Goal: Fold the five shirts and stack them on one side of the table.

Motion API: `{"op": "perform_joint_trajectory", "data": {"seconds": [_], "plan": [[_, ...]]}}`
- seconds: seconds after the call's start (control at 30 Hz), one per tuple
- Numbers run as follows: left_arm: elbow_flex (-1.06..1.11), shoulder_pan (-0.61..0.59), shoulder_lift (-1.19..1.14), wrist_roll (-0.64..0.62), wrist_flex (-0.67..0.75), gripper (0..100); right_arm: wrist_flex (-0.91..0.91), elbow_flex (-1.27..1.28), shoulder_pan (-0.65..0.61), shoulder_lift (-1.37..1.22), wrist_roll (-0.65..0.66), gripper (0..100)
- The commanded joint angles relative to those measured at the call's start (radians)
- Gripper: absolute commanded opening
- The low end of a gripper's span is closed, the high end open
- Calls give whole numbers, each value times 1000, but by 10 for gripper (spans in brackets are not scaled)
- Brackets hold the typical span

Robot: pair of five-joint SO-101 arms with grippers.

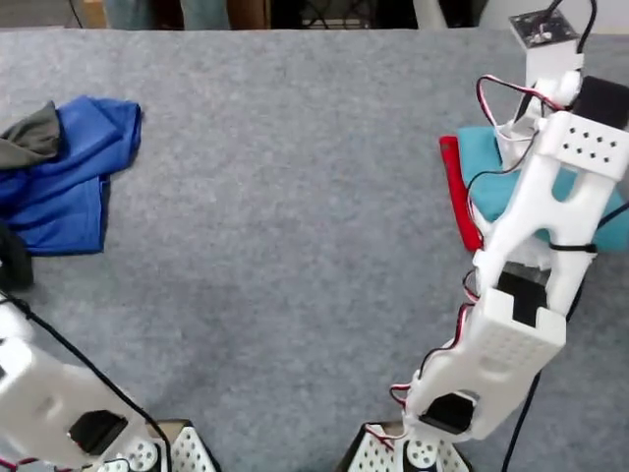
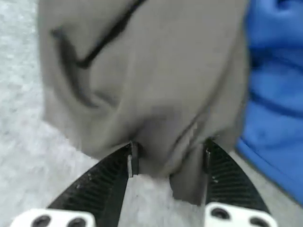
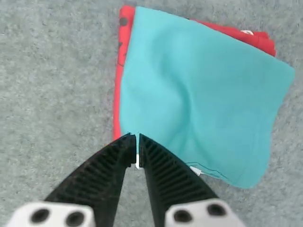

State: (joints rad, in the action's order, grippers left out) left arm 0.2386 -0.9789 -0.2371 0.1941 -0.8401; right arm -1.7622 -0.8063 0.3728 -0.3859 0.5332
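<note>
A grey shirt point(image 2: 142, 75) lies crumpled on a blue shirt point(image 2: 274, 94) at the table's left edge; in the high view the grey shirt point(image 1: 29, 136) sits on the far-left part of the blue shirt point(image 1: 74, 172). My left gripper point(image 2: 168, 158) is open, with a hanging fold of the grey shirt between its fingers. A folded teal shirt point(image 3: 199, 90) rests on a folded red shirt point(image 3: 124, 52) at the right side. My right gripper point(image 3: 138, 150) is shut, its tips well above the teal shirt's near edge. In the high view the right arm point(image 1: 521, 295) covers much of the teal shirt point(image 1: 482, 167).
Grey felt point(image 1: 295, 246) covers the table between the two piles. Both arm bases stand at the near edge, the left arm point(image 1: 59, 408) at the near left corner. Furniture legs show beyond the far edge.
</note>
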Motion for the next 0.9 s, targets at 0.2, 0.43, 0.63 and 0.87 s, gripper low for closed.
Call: {"op": "perform_joint_trajectory", "data": {"seconds": [0.2,0.43,0.63,0.87], "plan": [[-246,30,-183,-11,-184,45,-5,-5,-68,62,-8,18],[-490,179,-126,-11,-540,28,-5,-1,-103,62,-8,18],[-585,374,31,-11,-695,28,-5,1,-101,56,-8,18],[-598,740,276,-12,-833,29,-5,1,-98,54,-8,18]]}}
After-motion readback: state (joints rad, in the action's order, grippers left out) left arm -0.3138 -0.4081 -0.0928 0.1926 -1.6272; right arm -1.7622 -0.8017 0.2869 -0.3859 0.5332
